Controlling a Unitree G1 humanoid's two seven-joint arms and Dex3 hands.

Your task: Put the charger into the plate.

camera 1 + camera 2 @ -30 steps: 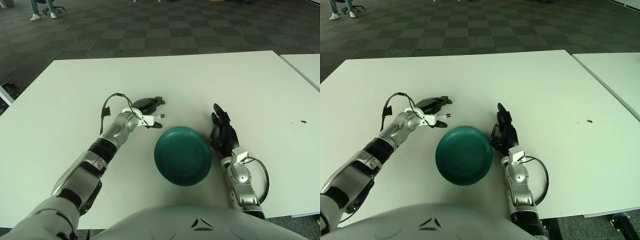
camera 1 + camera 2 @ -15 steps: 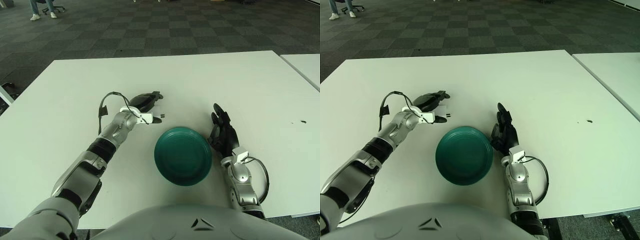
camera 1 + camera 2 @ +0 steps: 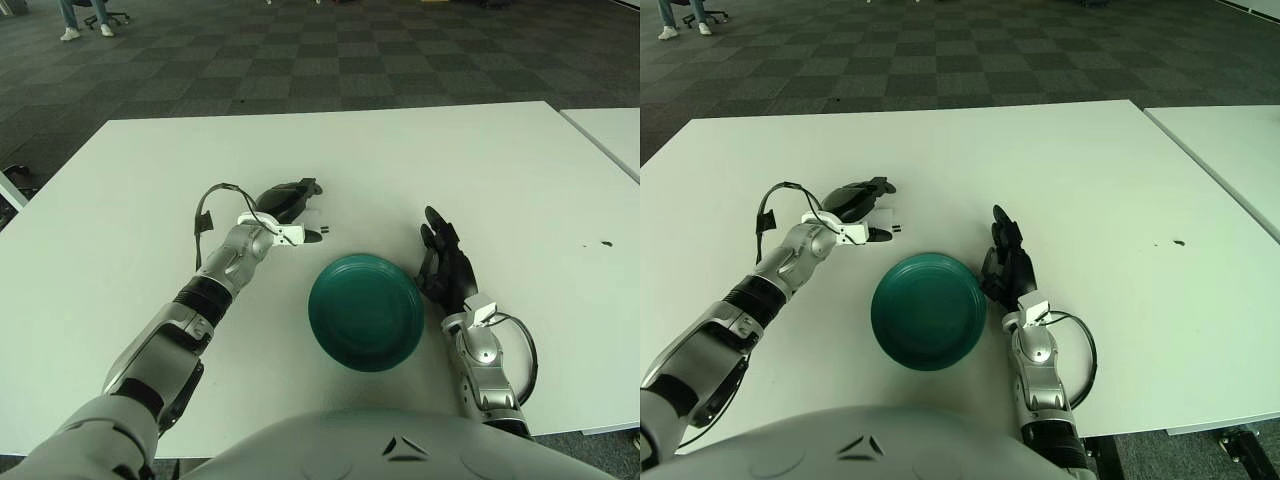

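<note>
Charger (image 3: 888,214) lies on the white worktop (image 3: 520,180) at about 11 o'clock from the green plate (image 3: 365,311), mostly in view between the left hand's thumb and fingers; can't tell whether the fingers grip it. Right hand (image 3: 447,265) sits at the plate's 3 o'clock edge, fingers loosely spread, holding nothing
</note>
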